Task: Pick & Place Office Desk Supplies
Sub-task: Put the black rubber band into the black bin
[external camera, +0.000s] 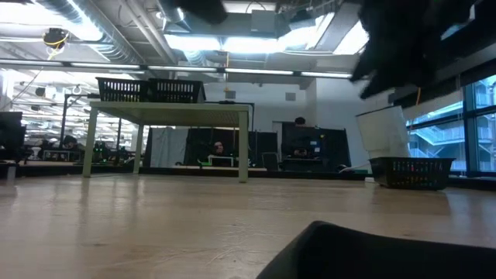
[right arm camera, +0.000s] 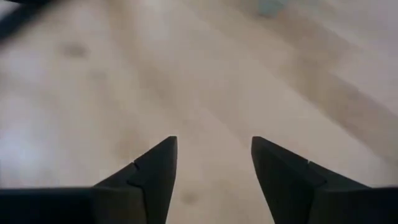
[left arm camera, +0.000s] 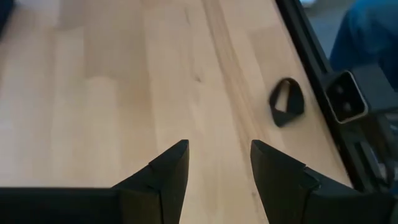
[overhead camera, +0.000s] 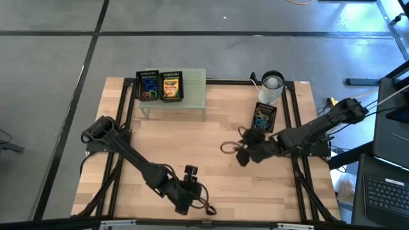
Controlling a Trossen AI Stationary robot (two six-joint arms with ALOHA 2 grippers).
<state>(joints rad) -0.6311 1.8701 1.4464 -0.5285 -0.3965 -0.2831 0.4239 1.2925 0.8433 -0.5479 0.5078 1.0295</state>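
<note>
left gripper (left arm camera: 214, 168) hangs open & empty nr the black clip (left arm camera: 287, 102) at table edge (prob next pick). right gripper (right arm camera: 211, 165) spread, empty mid-table. crayon box (overhead camera: 171, 87) binned on stand (overhead camera: 195, 89).

Light wood worktop (overhead camera: 192, 147) with a black frame round the edges. At the far side sits a pale green perforated stand (overhead camera: 192, 96) on legs. Off toward the right there's a white cup (overhead camera: 271, 86) with a black rim, and a small black basket (overhead camera: 264, 116) just beside it. A black clip (left arm camera: 286, 101) lies near the front edge.
</note>
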